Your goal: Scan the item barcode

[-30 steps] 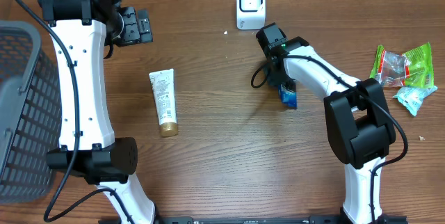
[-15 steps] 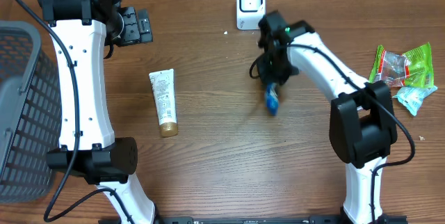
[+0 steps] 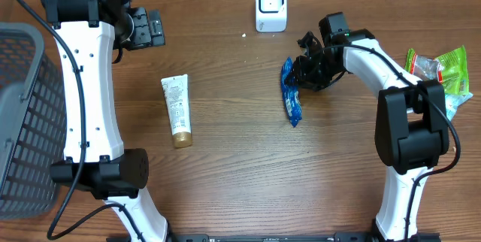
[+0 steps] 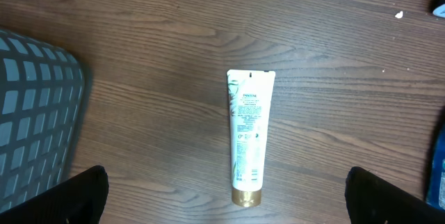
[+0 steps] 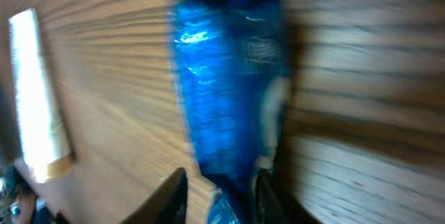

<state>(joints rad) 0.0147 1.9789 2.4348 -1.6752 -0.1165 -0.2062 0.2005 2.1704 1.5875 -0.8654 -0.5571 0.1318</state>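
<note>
So from the overhead cam we saw the right pincer (image 3: 303, 69) down low at the far end of the blue packet (image 3: 291, 101). The packet was tipped up on edge, stretching from that pincer back toward the robot. The white scanner (image 3: 270, 5) stood a little beyond the pincer, off to its left and not touching anything. A heap of green snack bags (image 3: 440, 77) sat well off on its other side. The left pincer (image 3: 154, 28) hung near the far edge with its jaws spread wide. A white tube (image 3: 177, 110) lay nearer the robot than it, and a grey basket (image 3: 22, 122) sat out past the arm.

The left wrist cam showed the same. We had both fingers (image 4: 83, 196) far apart and nothing between them, with the tube straight ahead, gold cap toward us.

The right wrist cam was really smeary. The packet filled the middle and its end reached down between the two fingers (image 5: 174, 193). They stood a bit apart, but we honestly couldn't tell whether they pinched it or not.
</note>
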